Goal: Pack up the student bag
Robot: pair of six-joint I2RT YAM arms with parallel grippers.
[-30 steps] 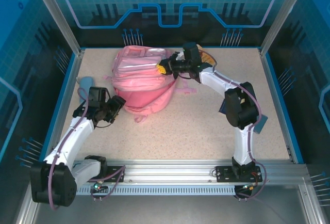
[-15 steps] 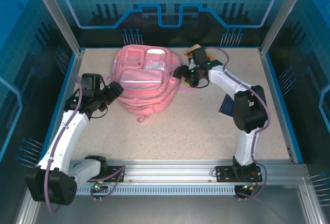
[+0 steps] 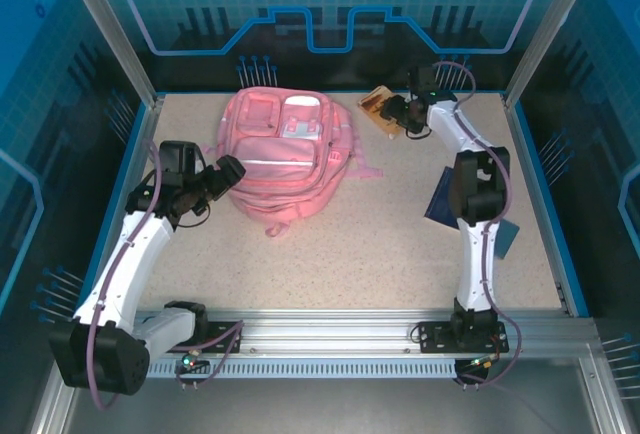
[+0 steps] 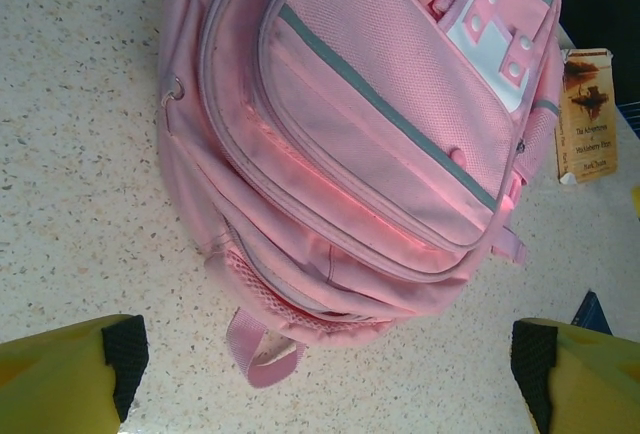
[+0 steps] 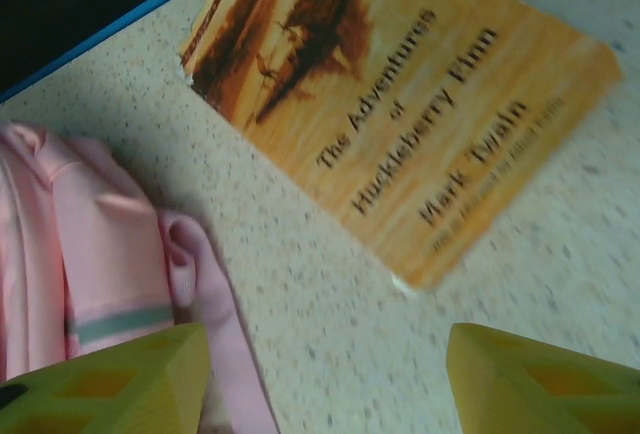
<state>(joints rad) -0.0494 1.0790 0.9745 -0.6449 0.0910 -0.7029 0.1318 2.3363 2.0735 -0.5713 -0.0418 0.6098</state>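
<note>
The student bag [image 3: 280,159] is a large pink backpack lying flat, front pockets up, at the back middle of the table. In the left wrist view the student bag [image 4: 380,134] shows its pale stripe and a loop strap. My left gripper [image 3: 222,179] is open at the bag's left side, just clear of the fabric; my left gripper [image 4: 320,374] has nothing between its yellow fingers [image 4: 60,369]. My right gripper [image 3: 397,114] hangs open over the table beside a paperback book [image 3: 377,104]. In the right wrist view my right gripper [image 5: 325,384] holds nothing, and the book [image 5: 400,104] lies just beyond it.
A pink strap [image 5: 200,294] of the bag trails next to the right gripper's left finger. Dark blue flat items [image 3: 440,204] lie by the right arm near the table's right side. A blue rim [image 3: 540,184] edges the table. The book [image 4: 585,114] lies beyond the bag's right side.
My right gripper let go of the bag's top and swung back and right to the book. The bag dropped flat. My left gripper opened wider and moved up beside the bag.
</note>
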